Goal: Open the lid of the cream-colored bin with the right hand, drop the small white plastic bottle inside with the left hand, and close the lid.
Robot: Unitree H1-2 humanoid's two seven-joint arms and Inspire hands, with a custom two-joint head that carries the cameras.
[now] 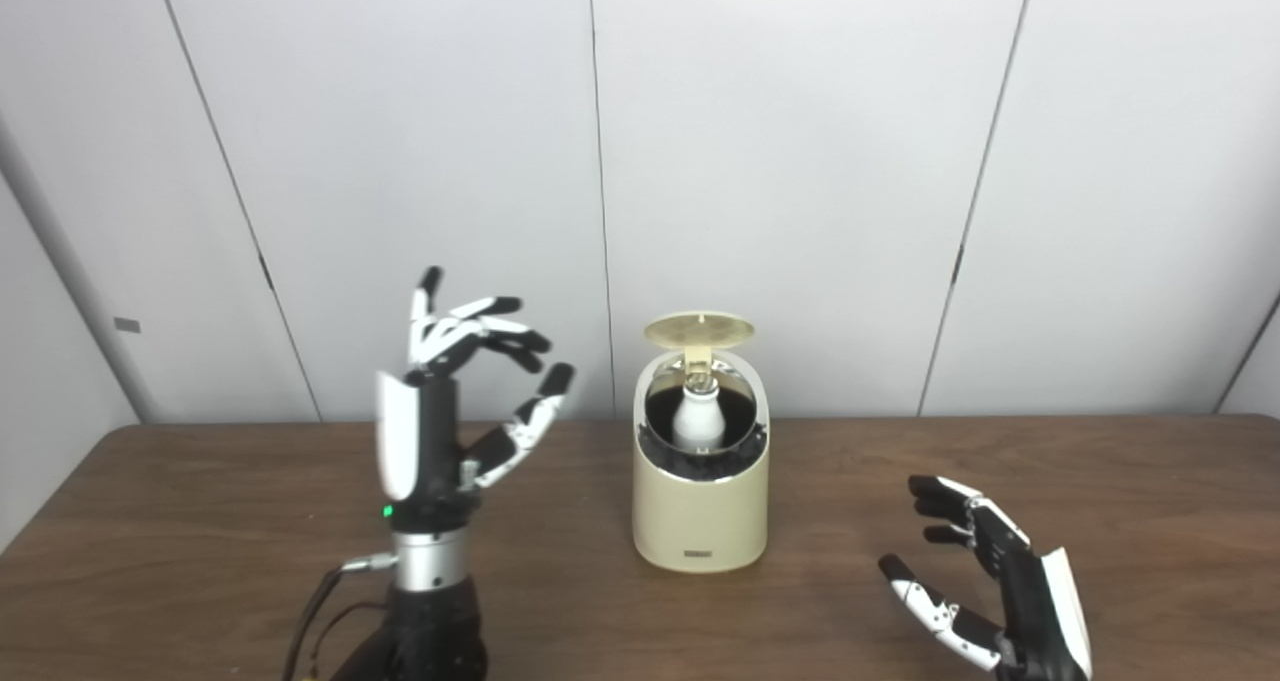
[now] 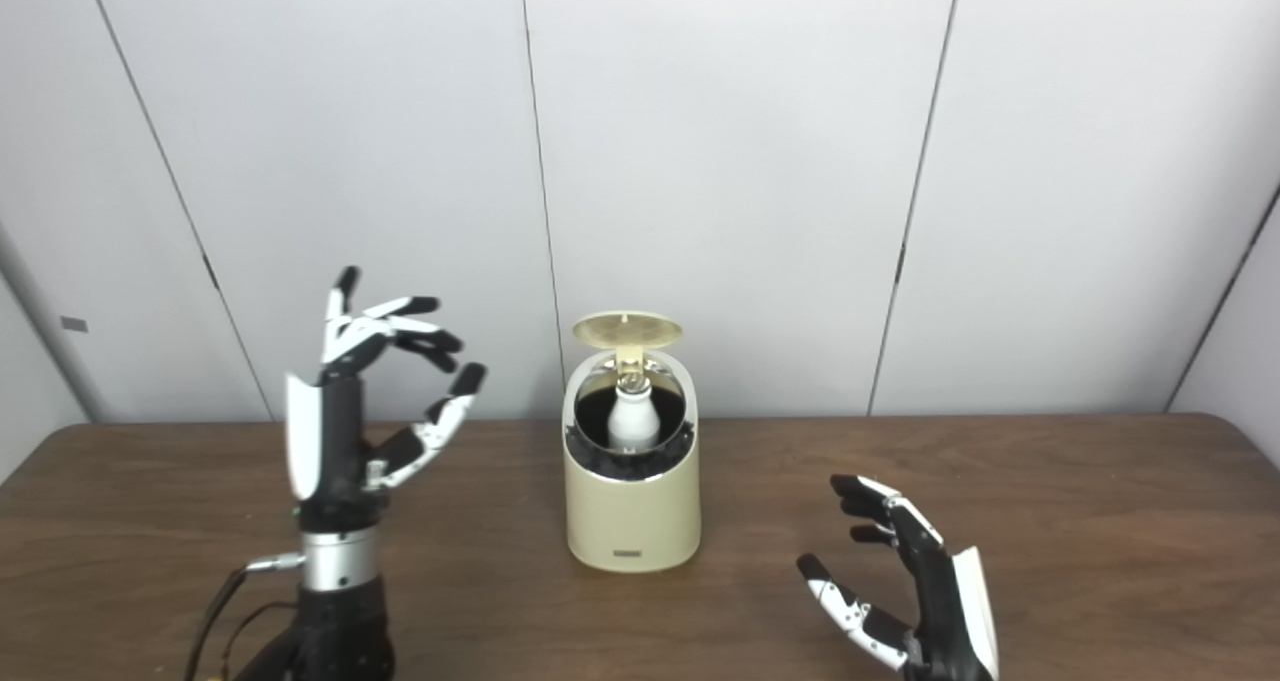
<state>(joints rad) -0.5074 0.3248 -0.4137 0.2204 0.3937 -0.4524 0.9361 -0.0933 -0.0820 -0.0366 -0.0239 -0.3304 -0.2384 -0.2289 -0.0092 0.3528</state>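
Right hand (image 1: 985, 581): low over the worktop (image 1: 200, 521), fingers spread and loosely curled, holding nothing. Palm faces toward the centre.

Left hand (image 1: 455, 401): raised upright, fingers apart with thumb splayed, also empty.

Cream-colored bin (image 1: 700, 511): stands upright on the worktop between the two hands, at roughly 10 o'clock from the right hand and 3 o'clock from the left. Well apart from both.

Lid (image 1: 698, 330): tipped up at the back of the bin, hinge side at 12 o'clock, mouth fully exposed.

Small white plastic bottle (image 1: 697, 416): already inside the bin, standing on end, long axis vertical, cap up; it shows through the opening.

Judgement: only the closing remains. The lid must swing forward and down toward 6 o'clock. The two hands look about equally near, the left higher, about level with the lid; the task assigns the lid to the right, which must rise and reach toward 10 o'clock.
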